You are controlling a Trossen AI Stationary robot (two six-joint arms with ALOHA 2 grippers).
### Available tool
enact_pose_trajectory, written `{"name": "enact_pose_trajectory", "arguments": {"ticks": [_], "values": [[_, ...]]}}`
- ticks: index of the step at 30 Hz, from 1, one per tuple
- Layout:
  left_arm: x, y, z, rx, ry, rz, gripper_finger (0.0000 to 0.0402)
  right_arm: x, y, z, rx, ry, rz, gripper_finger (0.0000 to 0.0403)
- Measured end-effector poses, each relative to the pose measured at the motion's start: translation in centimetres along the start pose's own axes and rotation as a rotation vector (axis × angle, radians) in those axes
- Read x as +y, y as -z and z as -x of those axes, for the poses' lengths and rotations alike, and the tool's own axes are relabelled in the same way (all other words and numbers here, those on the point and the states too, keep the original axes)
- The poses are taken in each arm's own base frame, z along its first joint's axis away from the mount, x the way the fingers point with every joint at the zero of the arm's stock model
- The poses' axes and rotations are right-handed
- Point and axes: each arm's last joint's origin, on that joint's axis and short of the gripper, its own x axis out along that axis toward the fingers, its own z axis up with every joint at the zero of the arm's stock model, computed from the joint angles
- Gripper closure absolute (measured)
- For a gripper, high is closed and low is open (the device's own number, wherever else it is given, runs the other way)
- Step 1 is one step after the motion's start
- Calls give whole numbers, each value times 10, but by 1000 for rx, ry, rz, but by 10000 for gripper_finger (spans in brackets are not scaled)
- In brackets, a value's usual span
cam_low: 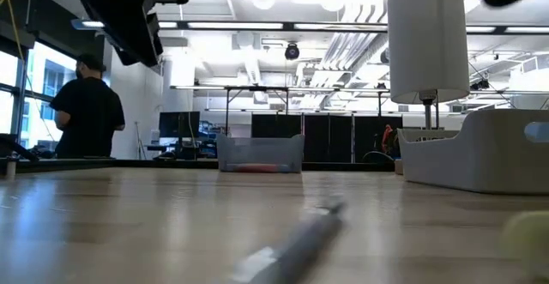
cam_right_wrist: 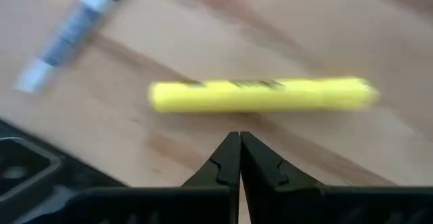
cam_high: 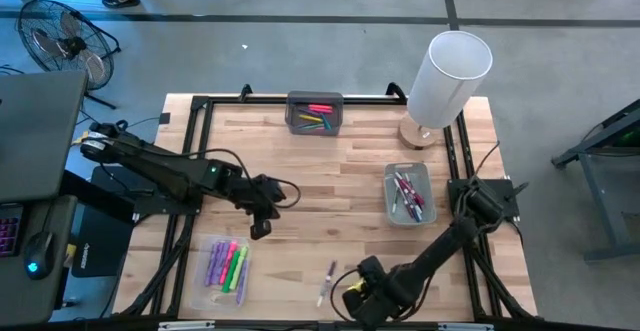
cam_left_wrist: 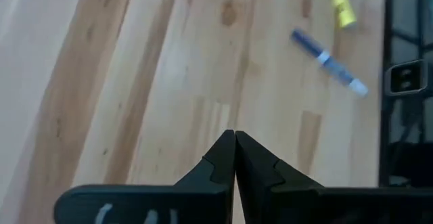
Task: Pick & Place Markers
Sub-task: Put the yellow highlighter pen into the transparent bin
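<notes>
Low view: most of the desk [cam_high: 330, 186] contents are cut off or blurred. Only one grey marker [cam_low: 296, 237] lies in the foreground, out of focus; the arms show only as dark shapes at the top edge. A person in dark clothes [cam_low: 86, 112] stands in the room behind.

Yellow marker [cam_right_wrist: 260, 94]: short, fat barrel, lying flat on the desk just in front of the right tool [cam_right_wrist: 239, 139], not touching it. In the high view it's barely visible under the right arm near the front edge. Blue-and-white marker [cam_high: 327, 283]: thin, lies loose near the front edge, just beside the right tool; also seen in the left wrist view [cam_left_wrist: 329, 61].

Left tool [cam_left_wrist: 235, 139]: tips together, holding nothing, above bare wood mid-desk, left of centre. Right tool: tips together too, nothing between them, low at the front edge.

Containers: clear tray front left [cam_high: 197, 271] w/ pink, purple, green and yellow markers. Grey tray at the back [cam_high: 314, 98] w/ pink, yellow and orange-red ones. Grey tray on the right [cam_high: 388, 196] w/ several red/pink and white-barrelled pens; exact count can't be told. White cylinder lamp [cam_high: 447, 79] at back right corner.
</notes>
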Motion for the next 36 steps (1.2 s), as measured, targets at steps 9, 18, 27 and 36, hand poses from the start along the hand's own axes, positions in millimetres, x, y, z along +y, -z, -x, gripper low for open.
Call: {"name": "enact_pose_trajectory", "arguments": {"ticks": [9, 18, 27, 36], "values": [[-4, -7, -6, -52, 41, 151, 393, -13, 8, 37, -80, 175, 89, 403], [-8, -9, -49, 7, 66, 394, 271, -33, 34, 35, -97, 233, 172, 403], [-49, 7, -90, 182, 85, 422, 261, -70, 39, 55, -124, 261, 322, 403], [-90, -10, -102, 216, -124, 581, 287, -120, 18, 77, -174, 121, 367, 402]]}}
